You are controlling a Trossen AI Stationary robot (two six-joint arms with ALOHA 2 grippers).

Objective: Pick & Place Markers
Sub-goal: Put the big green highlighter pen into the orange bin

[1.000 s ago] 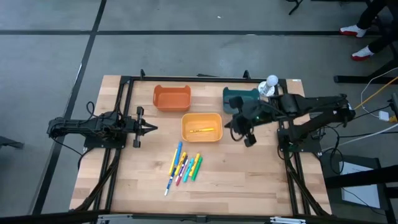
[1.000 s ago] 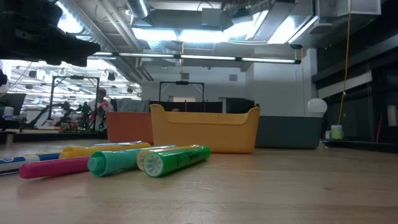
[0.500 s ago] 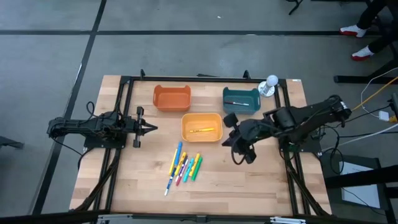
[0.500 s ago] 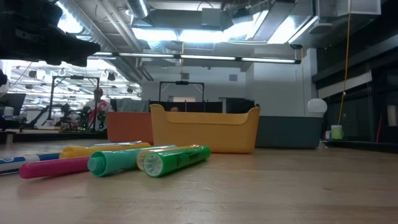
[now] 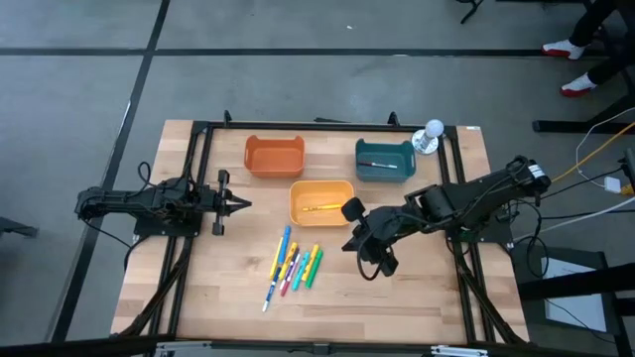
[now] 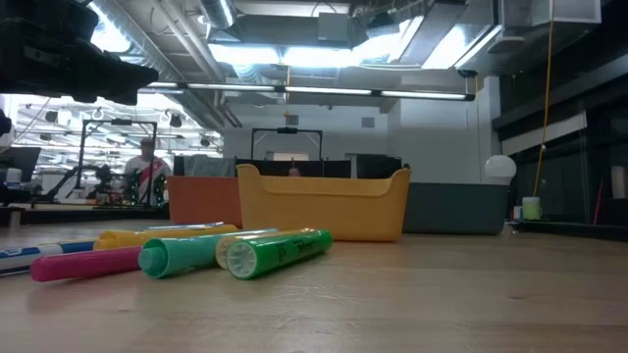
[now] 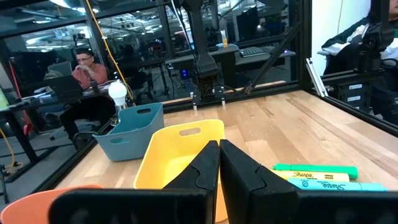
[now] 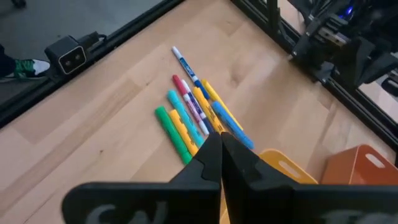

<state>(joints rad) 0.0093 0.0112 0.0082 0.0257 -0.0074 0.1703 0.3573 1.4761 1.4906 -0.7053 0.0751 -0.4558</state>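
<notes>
The right gripper (image 5: pixel 349 241) hangs above the table just beside the yellow bin (image 5: pixel 321 202), its fingers pressed together with nothing between them. It points toward the markers (image 5: pixel 294 266) — a loose bundle that lies on the wood in front of the yellow bin, side by side and touching. Probably the arm is placed so to reach the next one; the fingers must open before any pick. One marker (image 5: pixel 322 207) already lies in the yellow bin and another (image 5: pixel 378 165) in the teal bin (image 5: pixel 384 159); the orange bin (image 5: pixel 274 156) looks empty. The left gripper (image 5: pixel 242 204) waits at the left side, also clenched and holding nothing.
</notes>
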